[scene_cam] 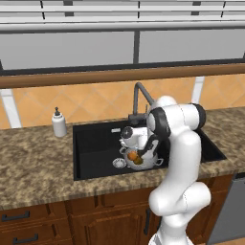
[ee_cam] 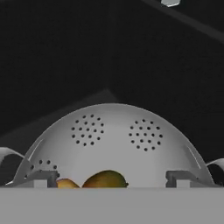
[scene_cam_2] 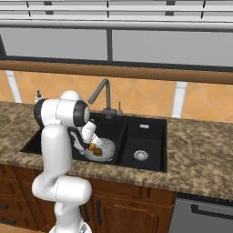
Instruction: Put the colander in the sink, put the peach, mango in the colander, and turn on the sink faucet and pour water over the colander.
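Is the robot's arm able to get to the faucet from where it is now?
Probably yes. The gripper hangs over the colander in the sink, and the sink faucet rises just behind with nothing between.

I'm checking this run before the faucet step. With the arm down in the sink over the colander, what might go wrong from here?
1. The pincer hangs just above the mango and peach; lifting carelessly may snag the colander rim and tip it.
2. The faucet stands close behind the arm, so a swing could knock it.
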